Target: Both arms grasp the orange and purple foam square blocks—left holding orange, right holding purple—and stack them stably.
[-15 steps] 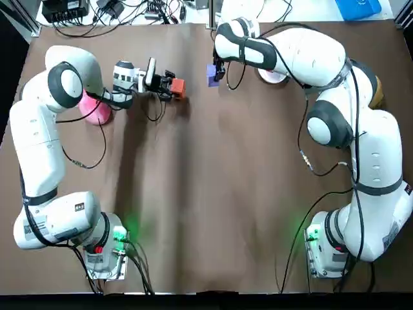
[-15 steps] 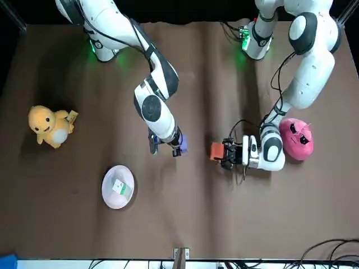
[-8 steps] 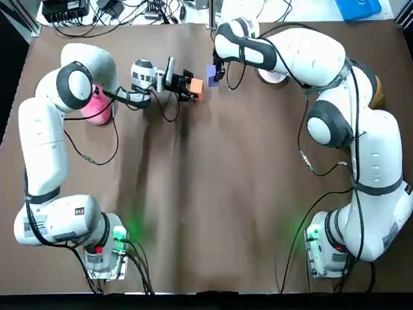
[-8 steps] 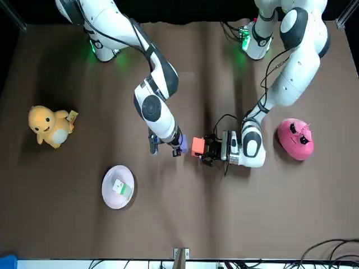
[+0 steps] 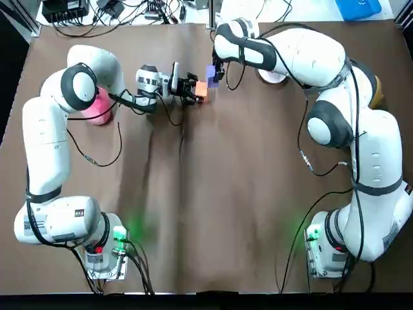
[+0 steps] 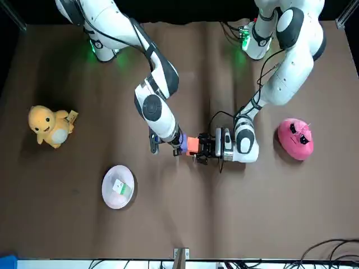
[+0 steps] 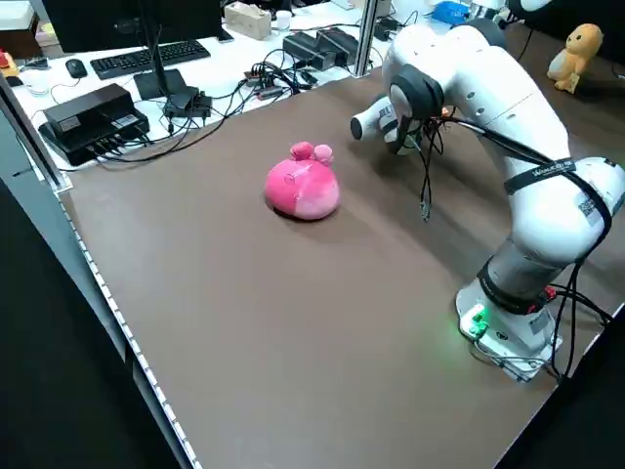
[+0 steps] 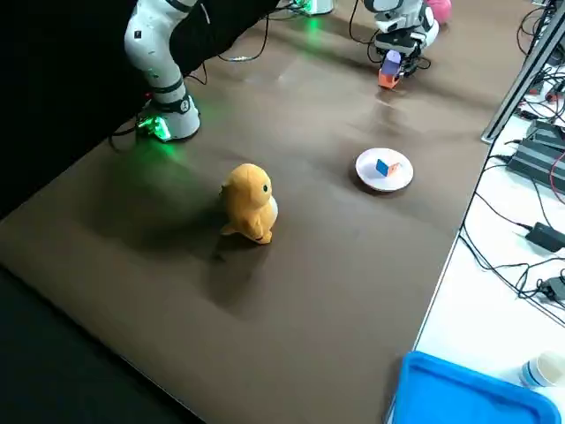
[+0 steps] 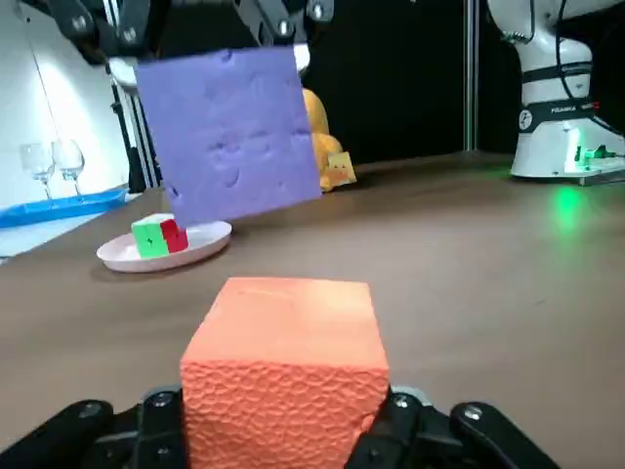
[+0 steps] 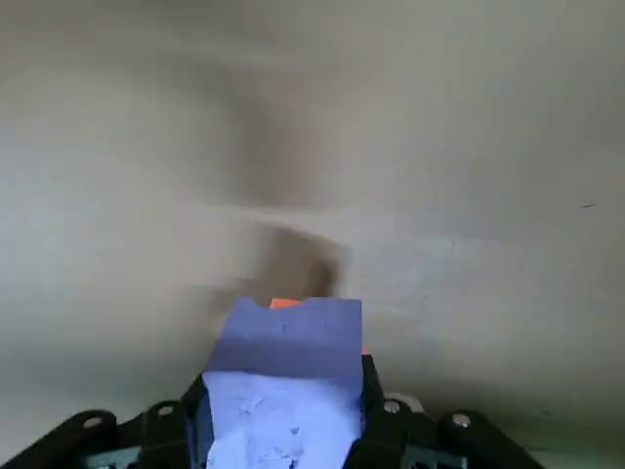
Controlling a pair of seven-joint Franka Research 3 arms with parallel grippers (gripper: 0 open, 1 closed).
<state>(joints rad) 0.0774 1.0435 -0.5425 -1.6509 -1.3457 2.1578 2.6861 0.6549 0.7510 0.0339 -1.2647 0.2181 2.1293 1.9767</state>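
orange block (image 10: 284,304) mostly hidden behind purple block (image 10: 283,381), yellow toy (image 5: 377,89) behind right arm (image 5: 303,55)

We count two foam blocks — one orange block (image 5: 201,90) and one purple block (image 5: 211,73) — plus one pink plush toy (image 5: 97,108), one yellow plush toy (image 6: 49,126), one white plate (image 6: 106,193) and one small cube (image 6: 119,187).

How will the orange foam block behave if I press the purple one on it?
Probably squashy: the orange block has a pitted foam surface, so it may compress. Likely light; the left pincer holds it sideways, level. Flat faces should resist rolling.
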